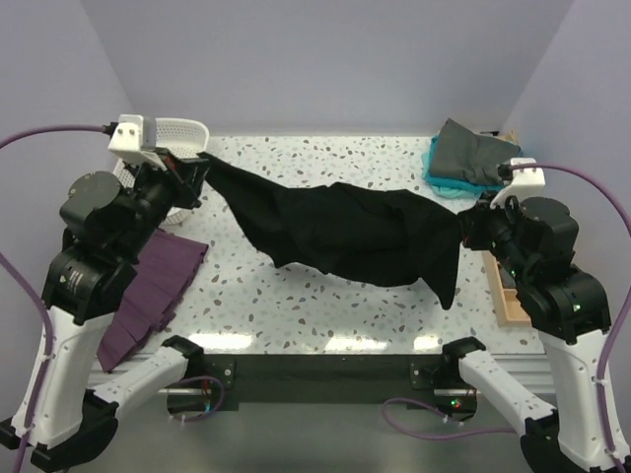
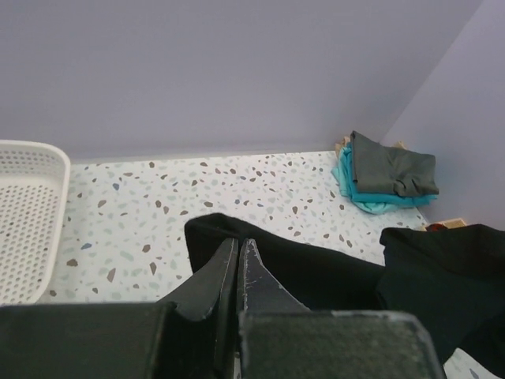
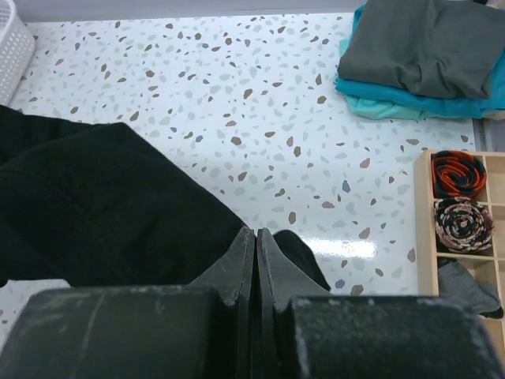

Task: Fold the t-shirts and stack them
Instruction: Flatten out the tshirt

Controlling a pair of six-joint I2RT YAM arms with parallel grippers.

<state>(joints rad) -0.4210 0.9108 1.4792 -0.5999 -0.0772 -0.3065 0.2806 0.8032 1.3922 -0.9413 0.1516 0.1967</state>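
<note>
A large black t-shirt [image 1: 345, 232] hangs stretched between my two grippers above the speckled table [image 1: 315, 305], sagging in the middle with one end drooping at the right. My left gripper [image 1: 205, 164] is shut on its left end; in the left wrist view the jaws [image 2: 240, 241] pinch the black fabric [image 2: 331, 268]. At the shirt's right end my right gripper [image 1: 465, 227] is shut too, its jaws [image 3: 256, 230] closed on the cloth [image 3: 95, 205]. A folded dark grey t-shirt [image 1: 473, 153] lies on a folded teal one [image 1: 444, 182] at the back right corner.
A white lattice basket [image 1: 182, 130] stands at the back left behind the left gripper. A purple cloth [image 1: 148, 296] lies over the table's left edge. A wooden tray [image 3: 424, 229] holding rolled items sits at the right edge.
</note>
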